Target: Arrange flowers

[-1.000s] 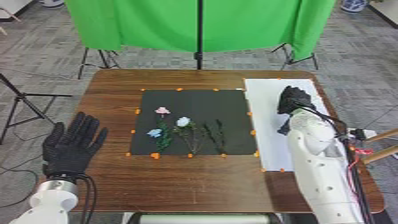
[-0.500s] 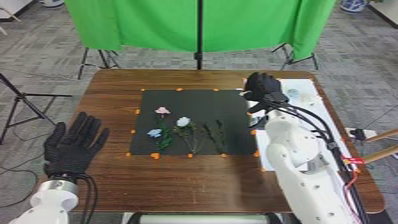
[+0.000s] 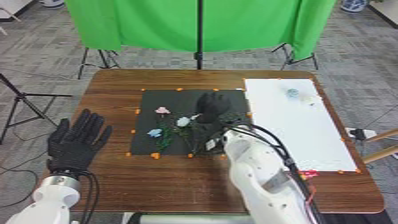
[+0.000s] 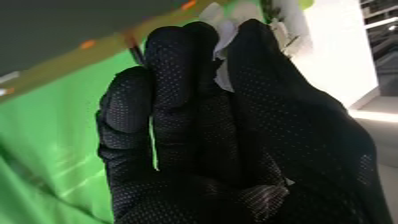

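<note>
Wears black gloves (image 3: 75,146), finely dotted on the right hand (image 3: 212,106); behind it, has rounded white casing (image 3: 255,172) and black cables (image 3: 282,150).

There lay the pink flower (image 3: 162,110) on a black mat (image 3: 169,97), the blue one (image 3: 155,133) nearer the robot, the white one (image 3: 183,121) alongside, green stems below. Over on the white sheet (image 3: 293,130), two pale blooms (image 3: 292,93) rested near its far end.

Free passage over the near half of the white sheet (image 3: 315,145), flowers (image 3: 183,121) close left of the right hand (image 3: 211,109)
</note>
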You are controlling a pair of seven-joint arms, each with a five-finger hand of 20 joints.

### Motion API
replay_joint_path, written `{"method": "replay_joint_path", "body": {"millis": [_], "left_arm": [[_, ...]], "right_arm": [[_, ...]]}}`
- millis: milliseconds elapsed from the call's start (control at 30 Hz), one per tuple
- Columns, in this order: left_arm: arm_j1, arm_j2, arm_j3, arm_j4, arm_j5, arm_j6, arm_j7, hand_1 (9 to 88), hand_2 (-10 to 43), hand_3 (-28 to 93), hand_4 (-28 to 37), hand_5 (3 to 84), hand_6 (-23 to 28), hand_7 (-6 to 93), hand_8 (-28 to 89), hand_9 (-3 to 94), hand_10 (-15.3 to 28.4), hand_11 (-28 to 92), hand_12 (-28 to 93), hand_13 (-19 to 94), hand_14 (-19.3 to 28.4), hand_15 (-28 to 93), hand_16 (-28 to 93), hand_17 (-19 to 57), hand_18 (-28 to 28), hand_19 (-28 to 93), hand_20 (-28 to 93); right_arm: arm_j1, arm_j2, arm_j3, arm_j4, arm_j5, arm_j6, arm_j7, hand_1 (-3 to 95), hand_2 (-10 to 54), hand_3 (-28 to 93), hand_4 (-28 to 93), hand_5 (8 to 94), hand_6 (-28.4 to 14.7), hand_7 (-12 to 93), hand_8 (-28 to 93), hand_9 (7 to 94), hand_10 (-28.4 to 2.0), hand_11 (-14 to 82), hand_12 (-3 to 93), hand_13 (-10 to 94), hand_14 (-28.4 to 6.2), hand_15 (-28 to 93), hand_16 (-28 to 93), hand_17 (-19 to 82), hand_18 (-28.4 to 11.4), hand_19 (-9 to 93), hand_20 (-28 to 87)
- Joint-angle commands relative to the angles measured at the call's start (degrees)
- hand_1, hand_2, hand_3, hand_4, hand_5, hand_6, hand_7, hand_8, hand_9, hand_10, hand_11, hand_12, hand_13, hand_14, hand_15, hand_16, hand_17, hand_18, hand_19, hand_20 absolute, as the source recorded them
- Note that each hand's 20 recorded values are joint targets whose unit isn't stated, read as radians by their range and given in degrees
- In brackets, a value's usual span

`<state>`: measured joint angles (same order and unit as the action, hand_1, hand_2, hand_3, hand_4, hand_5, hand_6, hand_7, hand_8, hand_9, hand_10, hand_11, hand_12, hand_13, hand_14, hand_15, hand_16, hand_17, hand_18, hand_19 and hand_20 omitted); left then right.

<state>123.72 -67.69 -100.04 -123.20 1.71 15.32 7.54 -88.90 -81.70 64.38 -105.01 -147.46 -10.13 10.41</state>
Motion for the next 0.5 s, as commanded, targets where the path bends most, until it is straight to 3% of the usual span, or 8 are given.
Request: {"method": "replay_joint_path", "body": {"millis": [33,233,500], "left_arm": [[0.55,-0.02,0.01,0.55,0.33,0.37,-0.84,31.5,13.9,74,-27.9,47.6,8.6,17.3,-9,41.5,14.3,23,14,32,14.6,45,-5,-3.6,13.9,33,18],[0.07,-0.05,0.05,0.71,0.98,-0.09,-1.02,31.5,14.0,74,-27.9,47.7,8.5,17.4,-9,41.6,14.3,23,14,32,14.7,45,-5,-3.5,13.9,33,18],[0.54,-0.12,0.01,0.53,0.58,-0.17,-0.61,31.4,14.1,74,-27.9,47.6,8.5,17.3,-9,41.6,14.2,23,14,32,14.6,45,-5,-3.6,13.8,33,18]], "right_arm": [[-0.95,-0.67,-1.3,-0.62,-2.28,1.79,0.3,64.4,-9.5,68,-28,72.0,-1.4,33,1,79.2,-11.0,10.0,40.7,66,-6.9,45,42,36,-19.3,80,40],[-1.5,-1.26,-1.13,-0.28,-2.36,2.79,-1.1,64.7,-9.5,68,-28,71.8,-1.4,32,1,78.8,-10.9,9.6,40.2,66,-6.9,45,42,36,-19.3,80,40],[-0.51,-2.21,-0.33,5.3,-9.66,7.39,-4.23,65.0,-9.5,68,-28,71.7,-1.3,31,0,78.6,-10.9,9.1,39.3,65,-6.8,45,42,36,-19.3,80,40]]}}
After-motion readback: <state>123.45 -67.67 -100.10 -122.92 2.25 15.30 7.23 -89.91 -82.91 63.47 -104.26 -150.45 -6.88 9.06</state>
